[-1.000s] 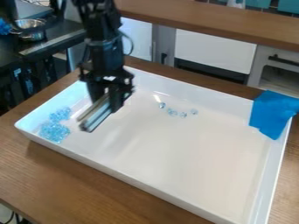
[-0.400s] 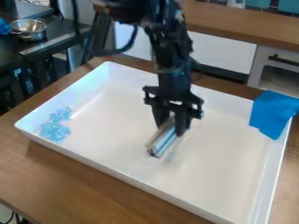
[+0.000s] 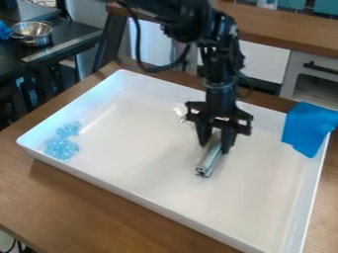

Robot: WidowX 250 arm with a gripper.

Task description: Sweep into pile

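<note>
Over the right-centre of the white tray, my gripper (image 3: 214, 148) hangs down, shut on a pale metallic bar (image 3: 210, 159) that slants toward the front left at or just above the tray floor; whether it touches is unclear. At the tray's left end lies a pile of clear light-blue beads (image 3: 61, 148), with a smaller cluster (image 3: 68, 129) against its back side. A shiny bit, perhaps a loose bead (image 3: 182, 118), shows just left of the gripper's body. The arm and gripper cover part of the tray floor behind the bar.
The white tray (image 3: 142, 196) has raised walls and sits on a brown wooden table (image 3: 86, 207). A blue cloth (image 3: 309, 128) drapes over its right back corner. A metal pot (image 3: 31, 32) stands on a black surface at the upper left.
From the tray's left part, my gripper has moved right with the bar, lately a little farther right. The bead pile at the left looks the same.
</note>
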